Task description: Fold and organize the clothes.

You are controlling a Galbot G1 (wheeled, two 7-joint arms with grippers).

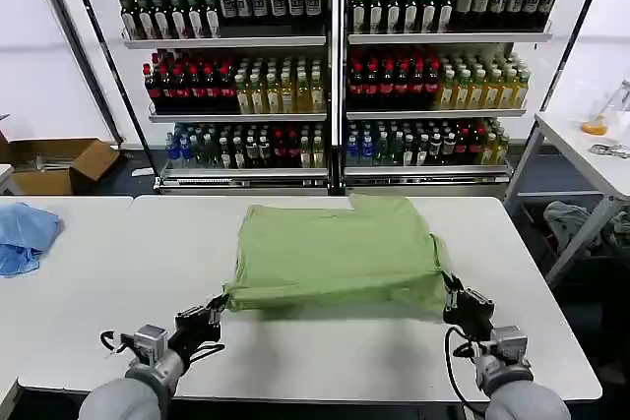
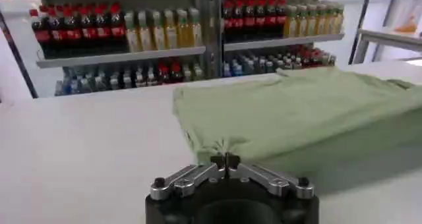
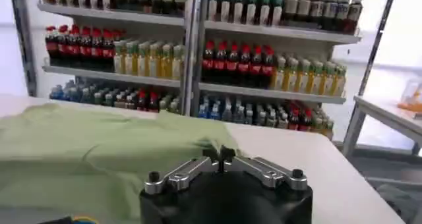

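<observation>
One sage-green shirt [image 1: 340, 253] lies folded mid-table, its long axis running side to side, parallel to the table's [image 1: 89, 292] near edge. Its two near corners are lifted. The left gripper [image 1: 219, 306] pinches the left one with fingers pressed together; the right gripper [image 1: 451, 287] likewise pinches the right one. A blue cloth [image 1: 25, 236] sits at the far left edge.

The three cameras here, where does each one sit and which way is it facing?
Head view: high on the robot, looking down at the white table; both arms show, left gripper and right gripper pinching the green shirt.
Left wrist view: behind the left gripper, facing the shirt.
Right wrist view: behind the right gripper, facing the shirt.
All views share the bottle shelves.
</observation>
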